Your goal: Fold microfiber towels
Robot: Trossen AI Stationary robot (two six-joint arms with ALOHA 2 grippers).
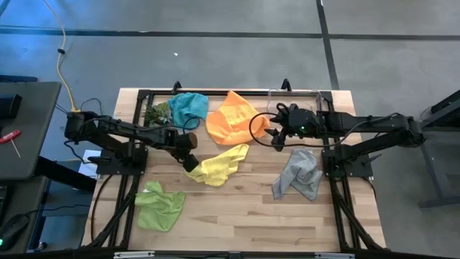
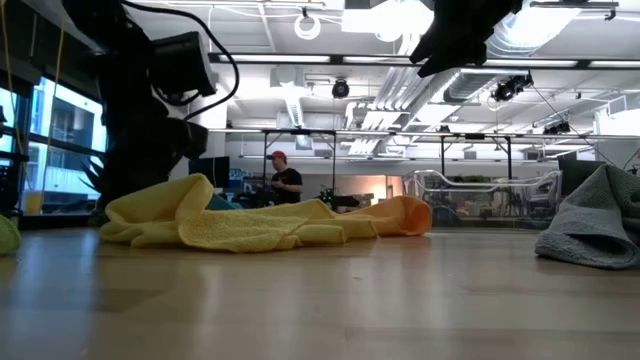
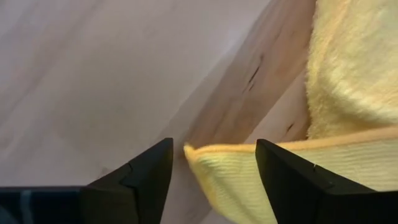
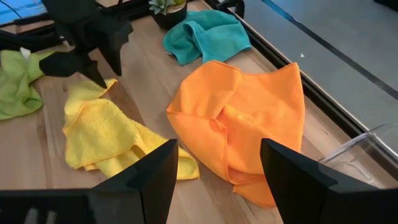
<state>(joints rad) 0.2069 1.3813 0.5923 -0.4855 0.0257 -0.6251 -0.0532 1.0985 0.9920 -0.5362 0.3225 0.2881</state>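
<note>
Nearest the left wrist camera, one hemmed corner of the crumpled yellow microfiber towel (image 3: pixel 348 106) is seen lying flat on the wooden bench (image 3: pixel 93 74), reaching in between the two dark fingers of the left tool (image 3: pixel 214 163), which stand apart with nothing clamped; no contact between fingers and cloth can be made out. From above, the left tool (image 1: pixel 188 157) is placed at the near-left end of that towel (image 1: pixel 220 165), whose long axis runs diagonally away toward the orange microfiber towel (image 1: pixel 231 117), so the left arm is judged the nearer for any pinch on that corner. The right tool (image 1: pixel 279 137) is held open and empty above the gap between the orange towel and the grey microfiber towel (image 1: pixel 300 175). How the yellow cloth's layers are stacked is hidden by its own bunching, and its far edges are cut off in the wrist view.
</note>
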